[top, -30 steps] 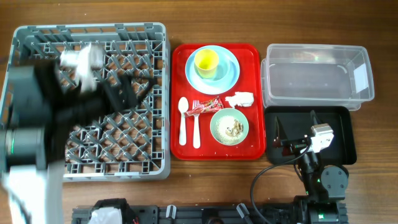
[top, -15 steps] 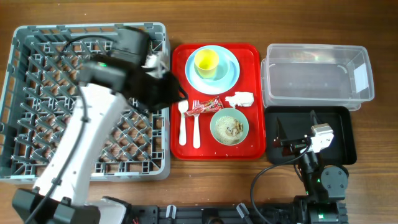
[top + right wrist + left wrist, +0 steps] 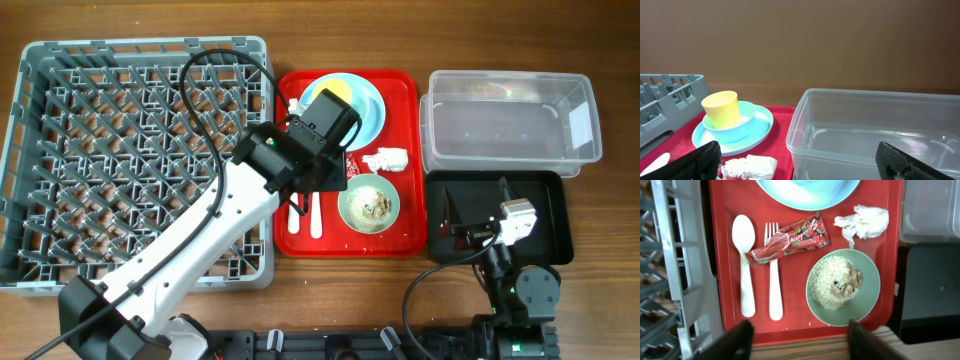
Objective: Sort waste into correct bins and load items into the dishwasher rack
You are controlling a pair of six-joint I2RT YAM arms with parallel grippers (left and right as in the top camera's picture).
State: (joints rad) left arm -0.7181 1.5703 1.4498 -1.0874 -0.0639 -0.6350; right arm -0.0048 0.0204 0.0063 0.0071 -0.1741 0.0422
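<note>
Right now the left gripper [image 3: 800, 332] hangs over the red tray [image 3: 720, 210]. Its jaws are partly apart and hold nothing. Under it the red wrapper [image 3: 789, 239] lies across the top of the fork [image 3: 774, 280], with the spoon [image 3: 744, 265] beside. The napkin [image 3: 862, 222] sits near the green bowl [image 3: 867, 300] of rice. The right gripper [image 3: 797, 150] is wide open, empty, over the black tray [image 3: 550, 245].

I'm looking down on a wooden table [image 3: 400, 30], mid-brown, its grain running side to side. A black rail [image 3: 330, 347] runs along the near edge. From the right wrist view, a plain brown wall [image 3: 800, 40] stands behind the table, softly and evenly lit.
</note>
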